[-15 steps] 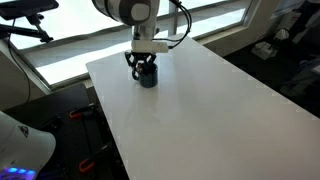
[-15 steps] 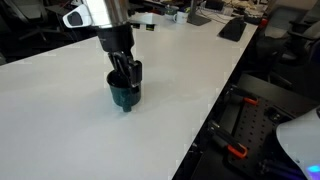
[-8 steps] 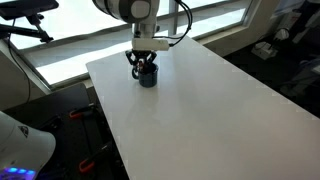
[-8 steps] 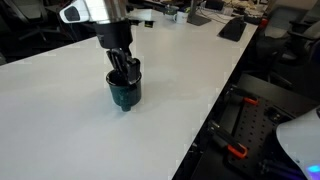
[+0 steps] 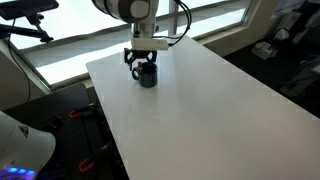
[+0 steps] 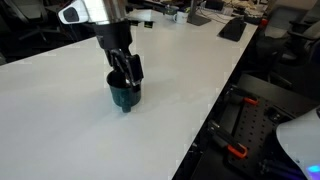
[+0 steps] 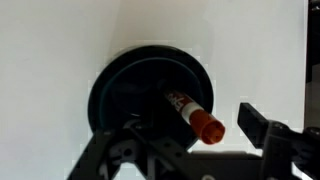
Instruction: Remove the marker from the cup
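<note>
Well, marker [image 7: 190, 108] leaned inside cup [image 7: 101, 92], red cap at rim. Gripper [image 6: 128, 70] gaped wide at cup mouth, held nothing. I judged marker light, stiff, slick; best pinched just below cap.

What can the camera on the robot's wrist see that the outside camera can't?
Only the wrist view looks straight down into the cup and shows the marker leaning inside, its orange-red end by the rim. Only an exterior view shows the robot arm and the wide white table. Both show the dark cup and the pincer, spread open over it.
</note>
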`<state>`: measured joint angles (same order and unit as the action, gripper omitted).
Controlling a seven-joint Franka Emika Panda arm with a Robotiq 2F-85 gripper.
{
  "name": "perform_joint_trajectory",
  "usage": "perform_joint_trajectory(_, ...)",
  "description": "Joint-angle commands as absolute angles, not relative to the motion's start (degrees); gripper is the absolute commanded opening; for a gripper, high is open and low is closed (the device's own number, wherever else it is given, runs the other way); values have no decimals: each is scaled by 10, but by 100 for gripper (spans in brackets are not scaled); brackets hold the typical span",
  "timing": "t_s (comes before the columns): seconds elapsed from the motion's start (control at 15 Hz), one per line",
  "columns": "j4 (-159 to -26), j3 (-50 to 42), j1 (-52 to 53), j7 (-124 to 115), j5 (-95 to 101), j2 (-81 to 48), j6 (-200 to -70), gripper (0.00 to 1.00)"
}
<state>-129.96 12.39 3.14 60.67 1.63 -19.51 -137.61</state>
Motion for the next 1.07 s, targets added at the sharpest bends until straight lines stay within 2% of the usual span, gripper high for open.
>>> perform_joint_trajectory(0.0, -1301, 126, 36, 602, 21, -183, -1359, 73)
perform_joint_trajectory(0.07, -1300, 126, 37, 601, 21, -183, -1358, 56)
perform_joint_trajectory(0.2, -1298, 126, 38, 599, 20, -182, -1354, 37)
perform_joint_trajectory(0.27, -1297, 126, 39, 598, 21, -182, -1354, 41)
perform_joint_trajectory(0.4, -1294, 125, 41, 595, 23, -183, -1351, 39)
perform_joint_trajectory(0.47, -1292, 125, 43, 595, 23, -183, -1349, 58)
perform_joint_trajectory(0.6, -1290, 126, 44, 593, 24, -182, -1346, 67)
perform_joint_trajectory(0.67, -1289, 126, 45, 593, 23, -182, -1345, 76)
perform_joint_trajectory(0.73, -1287, 125, 47, 591, 24, -181, -1343, 74)
perform_joint_trajectory(0.8, -1286, 125, 47, 592, 24, -181, -1340, 79)
perform_joint_trajectory(0.87, -1283, 125, 48, 591, 23, -181, -1337, 78)
perform_joint_trajectory(1.0, -1282, 124, 48, 590, 24, -178, -1335, 96)
